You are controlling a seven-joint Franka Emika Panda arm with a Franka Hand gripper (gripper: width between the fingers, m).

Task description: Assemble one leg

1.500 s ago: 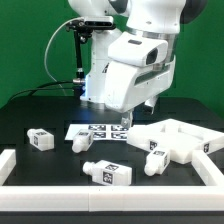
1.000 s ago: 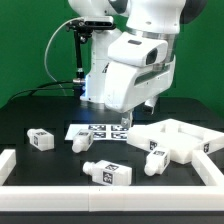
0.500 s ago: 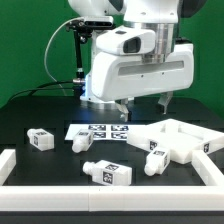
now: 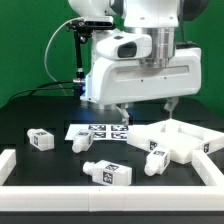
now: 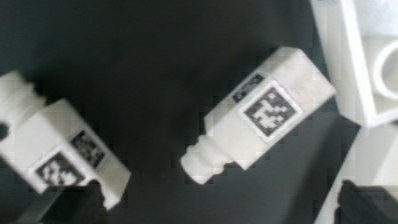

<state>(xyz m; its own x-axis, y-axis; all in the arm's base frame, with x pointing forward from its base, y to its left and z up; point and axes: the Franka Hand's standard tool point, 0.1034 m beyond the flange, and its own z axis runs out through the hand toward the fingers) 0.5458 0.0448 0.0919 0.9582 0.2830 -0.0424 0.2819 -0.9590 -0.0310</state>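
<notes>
Several white legs with tag stickers lie on the black table: one at the exterior view's left (image 4: 40, 139), one beside the marker board (image 4: 83, 143), one near the front (image 4: 108, 174), one by the panel (image 4: 157, 161). The large white panel (image 4: 190, 140) lies at the right. My gripper (image 4: 147, 109) hangs open and empty above the table, in the exterior view by the marker board's right end and the panel's far corner. In the wrist view two legs lie below it, one in the middle (image 5: 263, 108) and one to the side (image 5: 54, 135). The gripper (image 5: 210, 214) holds nothing, and two dark fingertips show at the edge.
The marker board (image 4: 95, 130) lies flat behind the legs. A low white wall (image 4: 110, 198) borders the table's front and sides. The panel's edge (image 5: 365, 60) shows in the wrist view. The robot base stands at the back.
The gripper has turned about its vertical axis, so both fingers now show side by side. It has shifted slightly to the exterior view's right. The parts have not moved.
</notes>
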